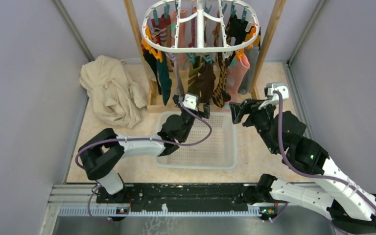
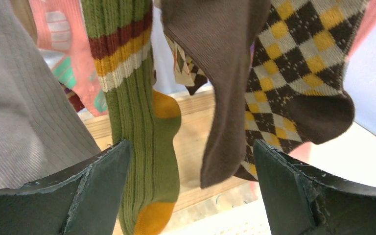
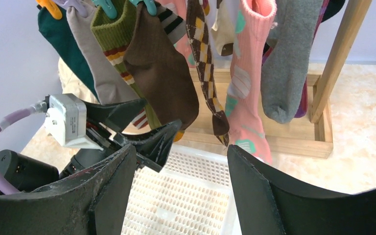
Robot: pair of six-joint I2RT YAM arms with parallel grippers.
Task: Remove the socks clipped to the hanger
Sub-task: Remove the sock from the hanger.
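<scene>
Socks [image 1: 206, 83]: many small fabric ones in mixed colours, all hanging from clips [image 3: 106, 6] on the hanger, at 12 o'clock of the pale table [image 1: 269, 156] in the top view.
White plastic oval hanger [image 1: 201, 49]: hangs between the posts of a wooden frame [image 1: 270, 39], over the table's far side.
Left gripper [image 2: 191, 147]: raised under the front row of socks, jaws spread wide, clamping nothing.
Olive-green ribbed sock with red, yellow and white stripes [image 2: 147, 142]: hangs in that gap, just beside the finger [image 2: 93, 186] at 9 o'clock.
Plain brown sock [image 2: 225, 98]: hangs in the same gap, toward 3 o'clock.
Brown-and-yellow argyle sock [image 2: 298, 68]: behind the brown one, at 2 o'clock.
Right gripper [image 3: 181, 149]: at 3 o'clock of the left gripper, jaws wide apart, empty, facing the socks.
White mesh plastic basket [image 1: 227, 159]: on the table at 6 o'clock of the hanger, the left arm lying across it.
Crumpled beige cloth [image 1: 110, 90]: on the table at 10 o'clock of the basket.
</scene>
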